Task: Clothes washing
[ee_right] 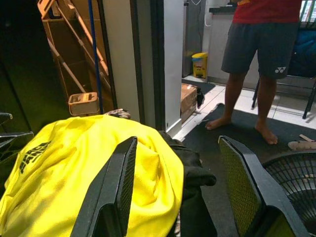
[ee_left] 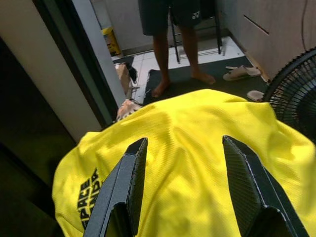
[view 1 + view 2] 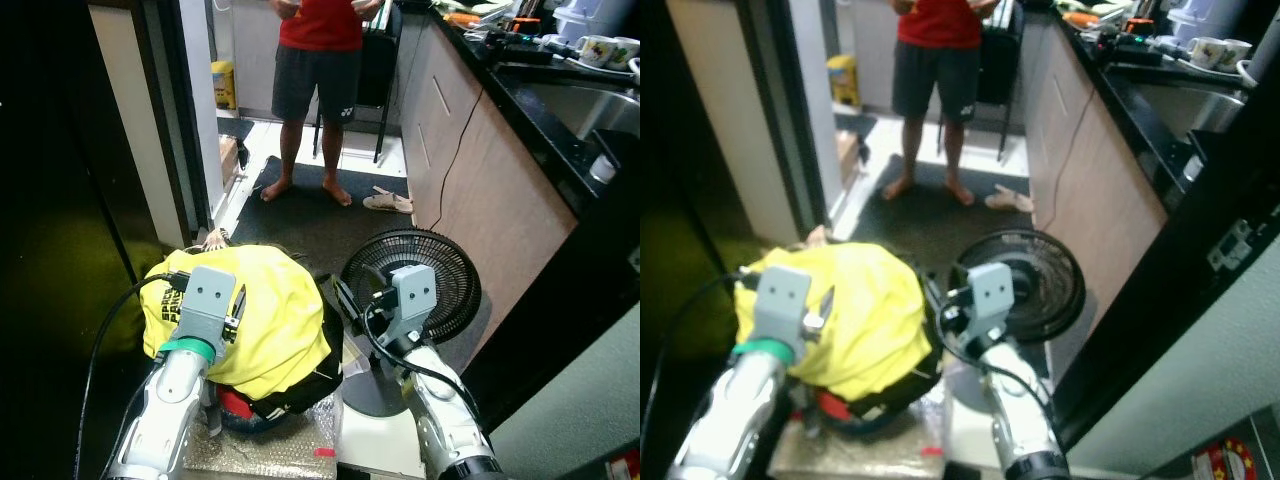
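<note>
Left gripper (image 2: 180,192) hangs just above a yellow shirt (image 3: 265,310), its two black fingers (image 2: 126,187) spread apart with the cloth showing between them and nothing held. Right gripper (image 1: 185,192) is also spread wide and empty, held beside the pile of clothes, with the yellow shirt on one side of its view and a black floor fan (image 3: 425,275) on the other.

That yellow shirt, with black print (image 2: 88,197) near one edge, is draped over the top of a heap of laundry; darker clothes (image 3: 300,390) and a bit of red cloth (image 3: 232,405) show beneath it. This heap sits low in front of the robot, next to a dark doorway (image 3: 60,200), with the fan standing on the floor just to its right.

Further back a person (image 3: 320,70) in a red top and dark shorts stands barefoot on a dark mat (image 3: 330,215), a sandal (image 3: 388,201) lying beside their feet. Along the right runs a table (image 3: 530,110) with a black top carrying mugs (image 3: 605,50) and other small items.
</note>
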Robot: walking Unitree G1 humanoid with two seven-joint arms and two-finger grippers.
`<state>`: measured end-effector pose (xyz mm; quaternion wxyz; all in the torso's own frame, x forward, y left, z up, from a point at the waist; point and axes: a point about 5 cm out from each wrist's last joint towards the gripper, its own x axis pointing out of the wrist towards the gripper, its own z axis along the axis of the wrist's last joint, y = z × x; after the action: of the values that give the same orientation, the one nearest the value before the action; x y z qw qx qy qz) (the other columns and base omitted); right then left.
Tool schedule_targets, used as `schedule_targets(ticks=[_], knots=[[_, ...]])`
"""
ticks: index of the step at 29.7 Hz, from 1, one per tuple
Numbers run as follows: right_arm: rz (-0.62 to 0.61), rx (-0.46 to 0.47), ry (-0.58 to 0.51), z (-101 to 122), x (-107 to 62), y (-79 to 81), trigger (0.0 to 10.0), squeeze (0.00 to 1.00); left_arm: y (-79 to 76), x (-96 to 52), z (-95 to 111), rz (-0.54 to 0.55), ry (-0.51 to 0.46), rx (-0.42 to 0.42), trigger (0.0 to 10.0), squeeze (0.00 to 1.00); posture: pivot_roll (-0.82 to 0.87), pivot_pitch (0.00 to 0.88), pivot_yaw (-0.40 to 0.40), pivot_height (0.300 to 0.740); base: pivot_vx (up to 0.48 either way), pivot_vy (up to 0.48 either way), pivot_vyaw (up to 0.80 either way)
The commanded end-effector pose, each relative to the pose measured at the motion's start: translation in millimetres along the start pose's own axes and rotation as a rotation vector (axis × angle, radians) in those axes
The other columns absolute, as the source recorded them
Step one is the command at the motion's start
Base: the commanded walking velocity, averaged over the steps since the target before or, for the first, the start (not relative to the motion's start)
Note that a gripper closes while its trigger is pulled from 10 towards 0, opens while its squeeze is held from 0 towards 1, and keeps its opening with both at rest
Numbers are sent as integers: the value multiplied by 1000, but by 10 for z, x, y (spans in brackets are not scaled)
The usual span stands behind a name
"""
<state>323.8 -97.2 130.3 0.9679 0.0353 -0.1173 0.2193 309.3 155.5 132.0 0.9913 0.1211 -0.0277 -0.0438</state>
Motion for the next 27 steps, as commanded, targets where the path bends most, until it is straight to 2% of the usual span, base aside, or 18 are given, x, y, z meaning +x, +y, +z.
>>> schedule_targets(ticks=[1, 3, 5, 8, 9, 14, 18, 20, 23, 24, 27], knots=[[-5, -2, 17, -28, -32, -15, 10000, 0, -68, -32, -110, -39, 48, 2, 10000, 0, 72, 31, -13, 740, 0, 0, 0], [-10, -1, 18, -33, -37, -24, 10000, 0, -94, -40, -124, -56, 50, 3, 10000, 0, 72, 31, -13, 740, 0, 0, 0], [-36, 2, 25, -51, -56, -62, 10000, 0, -176, -66, -188, -105, 74, 36, 10000, 0, 72, 44, -15, 740, 0, 0, 0], [-48, 0, 31, -60, -64, -84, 10000, 0, -214, -64, -236, -122, 99, 66, 10000, 0, 74, 60, -17, 740, 0, 0, 0], [-56, -4, 38, -68, -66, -109, 10000, 0, -258, -27, -285, -139, 135, 96, 10000, 0, 78, 97, -20, 740, 0, 0, 0], [-67, -12, 57, -88, -59, -153, 10000, 0, -327, 95, -282, -169, 174, 99, 10000, 0, 79, 143, -21, 740, 0, 0, 0], [-63, -33, 77, -94, 11, -174, 10000, 0, -324, 351, -81, -187, 154, 92, 10000, 0, 74, 210, -18, 740, 0, 0, 0], [-60, -37, 78, -89, 28, -172, 10000, 0, -312, 389, -44, -188, 150, 89, 10000, 0, 74, 210, -18, 740, 0, 0, 0], [-55, -44, 73, -59, 87, -169, 10000, 0, -230, 486, 95, -181, 127, 74, 10000, 0, 76, 230, -17, 740, 0, 0, 0], [-53, -48, 67, -26, 133, -176, 10000, 0, -140, 552, 220, -174, 106, 56, 10000, 0, 81, 247, -17, 740, 0, 0, 0], [-50, -51, 60, 1, 163, -183, 10000, 0, -58, 598, 322, -176, 93, 32, 10000, 0, 84, 251, -18, 740, 0, 0, 0]])
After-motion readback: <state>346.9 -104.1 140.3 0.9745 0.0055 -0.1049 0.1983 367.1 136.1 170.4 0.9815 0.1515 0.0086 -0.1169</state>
